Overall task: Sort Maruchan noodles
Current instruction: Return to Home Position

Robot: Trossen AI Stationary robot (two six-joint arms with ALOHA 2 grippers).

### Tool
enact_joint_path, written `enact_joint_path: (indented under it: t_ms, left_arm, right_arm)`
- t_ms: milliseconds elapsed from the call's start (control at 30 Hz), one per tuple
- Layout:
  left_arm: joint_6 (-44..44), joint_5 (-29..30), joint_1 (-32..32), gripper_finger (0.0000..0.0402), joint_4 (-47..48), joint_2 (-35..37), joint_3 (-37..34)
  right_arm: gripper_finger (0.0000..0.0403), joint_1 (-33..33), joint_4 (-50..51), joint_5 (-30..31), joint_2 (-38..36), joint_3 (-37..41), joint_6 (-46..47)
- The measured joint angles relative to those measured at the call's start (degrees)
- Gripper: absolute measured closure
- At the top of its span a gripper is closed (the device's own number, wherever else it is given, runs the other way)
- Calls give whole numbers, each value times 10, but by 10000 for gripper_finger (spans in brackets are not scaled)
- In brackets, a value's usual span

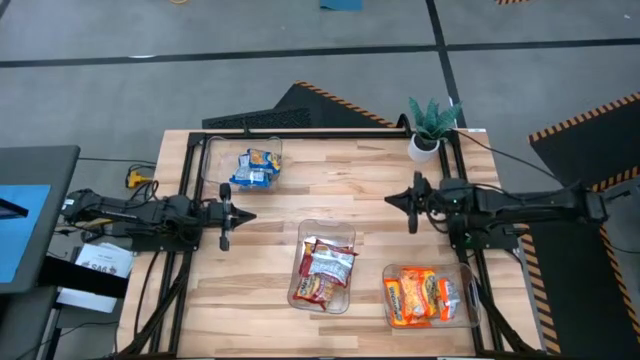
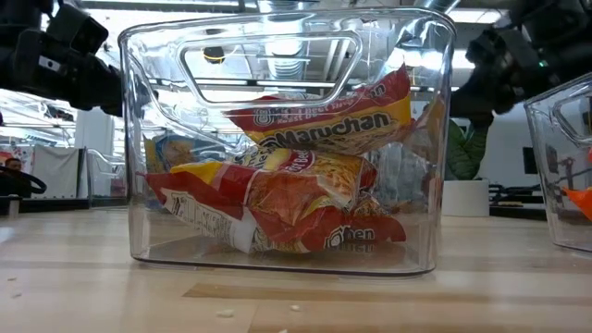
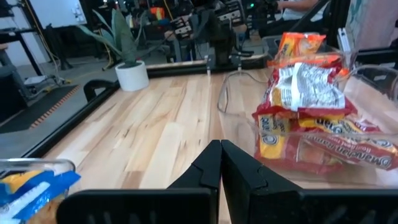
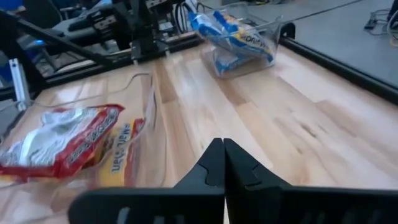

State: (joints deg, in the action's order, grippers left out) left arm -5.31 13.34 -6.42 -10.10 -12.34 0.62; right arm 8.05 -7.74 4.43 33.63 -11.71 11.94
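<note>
Red-brown Maruchan packets (image 1: 325, 273) lie piled in a clear bin (image 1: 347, 235) at the table's middle near side; they fill the low view (image 2: 305, 194). Orange packets (image 1: 420, 297) lie in a second clear bin (image 1: 470, 300) at the near right. Blue packets (image 1: 256, 168) lie in a third bin (image 1: 272, 145) at the far left. My left gripper (image 1: 249, 215) is shut and hovers over bare wood at the table's left. My right gripper (image 1: 390, 199) is shut too, over bare wood at the right. Neither holds anything.
A potted plant (image 1: 430, 125) stands at the far right corner. A black frame runs along the table's far edge (image 1: 300, 133) and sides. Bare wood (image 1: 330, 180) lies between the two grippers.
</note>
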Motion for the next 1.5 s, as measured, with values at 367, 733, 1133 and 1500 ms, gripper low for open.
enact_joint_path:
  t_ms: [367,733,1133,1500]
  left_arm:
    - [3,2,0,401,18,0,0]
    - [4,8,0,401,34,0,0]
    - [9,14,0,401,72,0,1]
    - [51,14,0,401,73,0,1]
  right_arm:
    - [393,-19,4,0,-136,61,-4]
    - [392,-58,59,-13,-308,113,2]
    - [361,-100,67,-31,-313,113,-31]
    - [356,-100,67,-30,-313,113,-24]
